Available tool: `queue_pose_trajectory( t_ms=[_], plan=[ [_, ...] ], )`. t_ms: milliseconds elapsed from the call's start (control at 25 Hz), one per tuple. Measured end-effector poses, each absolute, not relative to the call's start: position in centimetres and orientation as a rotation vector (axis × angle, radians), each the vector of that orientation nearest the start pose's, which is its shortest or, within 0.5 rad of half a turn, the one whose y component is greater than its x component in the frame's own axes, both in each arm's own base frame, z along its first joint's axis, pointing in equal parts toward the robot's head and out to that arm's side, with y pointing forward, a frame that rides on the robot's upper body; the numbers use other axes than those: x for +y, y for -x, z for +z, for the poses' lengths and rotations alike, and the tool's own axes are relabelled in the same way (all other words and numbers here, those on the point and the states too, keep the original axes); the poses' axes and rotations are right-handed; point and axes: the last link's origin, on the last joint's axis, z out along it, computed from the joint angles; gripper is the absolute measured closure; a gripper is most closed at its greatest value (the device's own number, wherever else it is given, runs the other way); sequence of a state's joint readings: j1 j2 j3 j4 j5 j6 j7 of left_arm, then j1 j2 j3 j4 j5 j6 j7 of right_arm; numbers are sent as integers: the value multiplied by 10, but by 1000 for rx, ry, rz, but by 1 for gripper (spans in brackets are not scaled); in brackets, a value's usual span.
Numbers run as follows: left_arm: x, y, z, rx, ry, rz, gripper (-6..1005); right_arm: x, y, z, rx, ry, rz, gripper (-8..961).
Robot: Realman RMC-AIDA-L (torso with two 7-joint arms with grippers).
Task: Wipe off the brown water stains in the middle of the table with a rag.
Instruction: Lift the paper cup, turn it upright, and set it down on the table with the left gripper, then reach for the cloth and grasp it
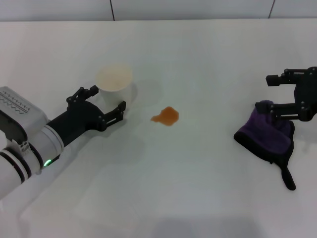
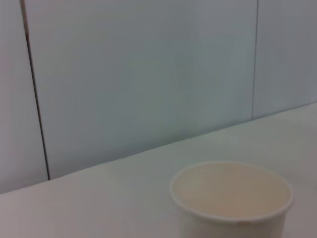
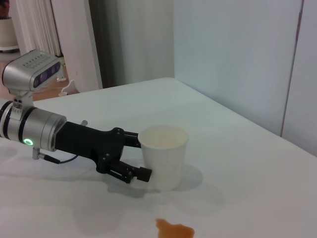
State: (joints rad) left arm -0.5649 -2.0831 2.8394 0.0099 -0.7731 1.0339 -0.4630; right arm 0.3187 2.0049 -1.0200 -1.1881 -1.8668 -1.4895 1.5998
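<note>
White table (image 1: pixel 208 198) under grey wall panels (image 2: pixel 148 74); stain (image 1: pixel 166 116) central. Left gripper (image 1: pixel 105 106) released around paper cup (image 1: pixel 114 84), 9 o'clock; right gripper (image 1: pixel 278 97) released over rag (image 1: pixel 267 133), 3 o'clock.

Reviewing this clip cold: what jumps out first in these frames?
The orange-brown water stains sit alone mid-table, untouched. On the robot's left, the left gripper stands open around a white paper cup, fingers on either side of it. At the right edge, the right gripper is open at the dark purple rag, one finger above the cloth, which lies crumpled with its black strap trailing toward the robot.
</note>
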Motion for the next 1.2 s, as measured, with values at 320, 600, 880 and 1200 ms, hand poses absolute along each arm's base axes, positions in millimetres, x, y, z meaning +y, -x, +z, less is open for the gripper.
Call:
queue_pose_trajectory(
  t_ms=[320,600,880,1200],
  plan=[
    [321,318,-79,-556,2211,-530,115,327,-245,64,378,2687,400,213],
    [315,320,-79,-545,2209,-530,115,327,-246,64,379,2686,400,214],
    [303,317,-77,-486,2179,-601,115,326,-246,64,384,2685,401,214],
    [285,311,-60,-377,2089,-748,115,325,-248,63,388,2688,400,215]
  ],
)
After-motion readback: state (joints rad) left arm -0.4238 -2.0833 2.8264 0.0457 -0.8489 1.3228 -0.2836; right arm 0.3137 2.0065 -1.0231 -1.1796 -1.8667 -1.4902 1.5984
